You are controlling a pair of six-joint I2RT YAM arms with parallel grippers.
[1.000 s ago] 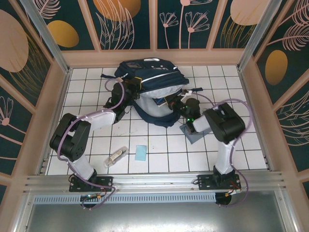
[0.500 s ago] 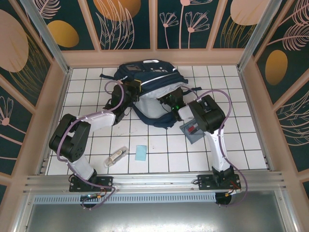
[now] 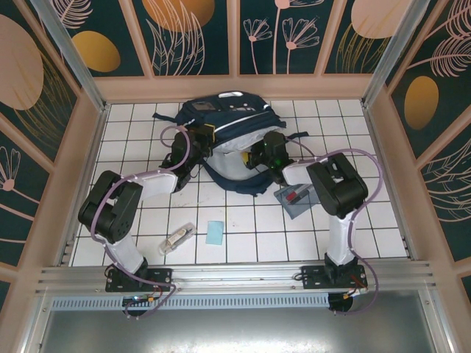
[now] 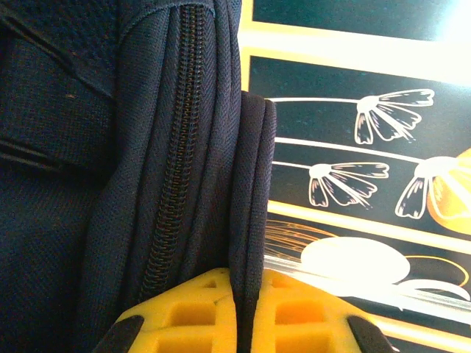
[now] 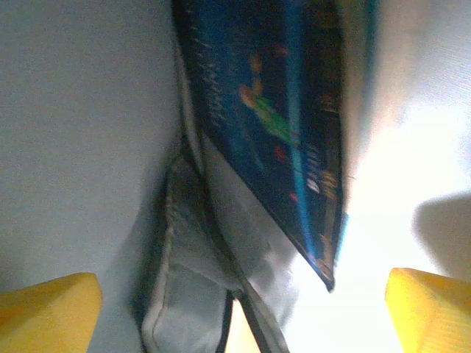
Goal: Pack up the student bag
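Two hands work the bag (image 3: pixel 228 112), lying far-side on the bench (image 3: pixel 383 220). Left hand (image 4: pixel 246 323) is clamped on its rim, propping the mouth; right hand (image 5: pixel 239 312) is inside, jaws wide, gripping nothing, a book (image 5: pixel 272 125) loose ahead. Back out straight, I'd say, without snagging the lining.

The left arm (image 3: pixel 110 213) and the right arm (image 3: pixel 337 187) are built alike: bulky black joint housings joined by white links, each on a small black base (image 3: pixel 136 278). A thin lilac cable (image 3: pixel 346 151) runs in loops along each arm. The fingers (image 4: pixel 191 316) are of yellow plastic, and those in the left wrist view have square hollows in their surface.
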